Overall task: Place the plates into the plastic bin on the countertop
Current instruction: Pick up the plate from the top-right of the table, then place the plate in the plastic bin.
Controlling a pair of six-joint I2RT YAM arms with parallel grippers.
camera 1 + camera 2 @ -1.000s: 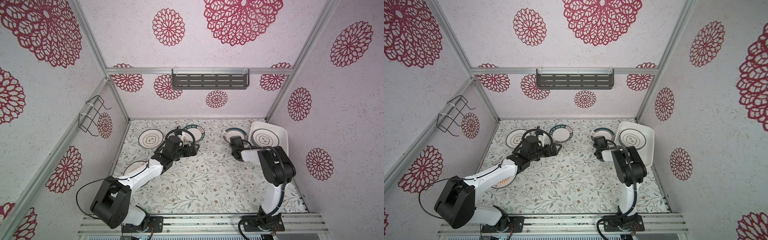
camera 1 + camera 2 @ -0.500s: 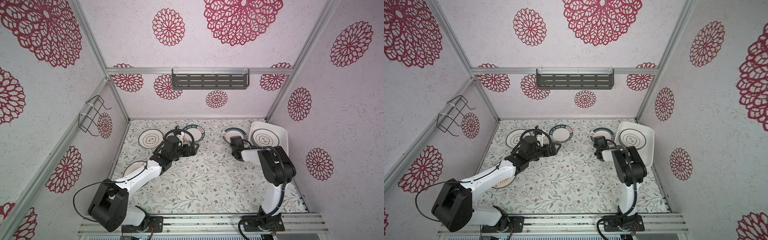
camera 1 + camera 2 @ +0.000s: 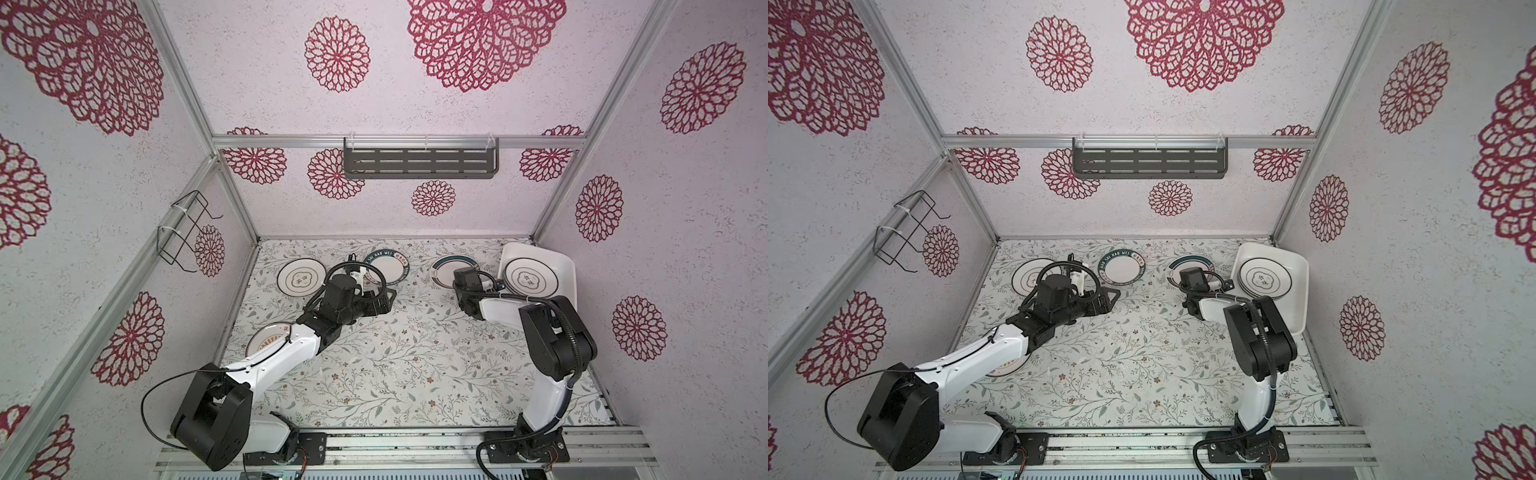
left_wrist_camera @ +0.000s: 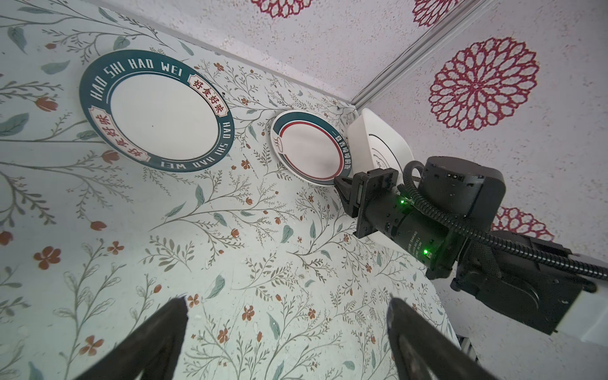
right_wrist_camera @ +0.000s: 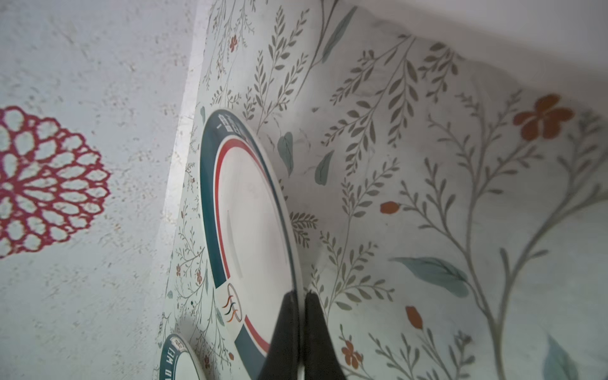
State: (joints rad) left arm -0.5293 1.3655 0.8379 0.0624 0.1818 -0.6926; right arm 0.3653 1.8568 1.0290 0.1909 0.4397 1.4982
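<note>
My right gripper (image 5: 300, 294) is shut on the rim of a teal-and-red-rimmed plate (image 3: 451, 266), next to the white plastic bin (image 3: 567, 286). The gripped edge looks slightly raised off the vine-printed countertop (image 3: 415, 353). A dark-ringed plate (image 3: 527, 276) lies in the bin. My left gripper (image 4: 286, 301) stands open and empty over bare countertop, just in front of a teal-rimmed lettered plate (image 4: 156, 110). Another dark-ringed plate (image 3: 300, 276) lies at the back left. An orange sunburst plate (image 3: 266, 343) is partly hidden under my left arm.
A dark grey slotted shelf (image 3: 419, 163) hangs on the back wall and a black wire rack (image 3: 187, 230) on the left wall. The walls close in the countertop on three sides. The bin sits against the right wall.
The left arm has shifted very slightly. The right gripper is now shut on the plate's rim and has risen and turned a little.
</note>
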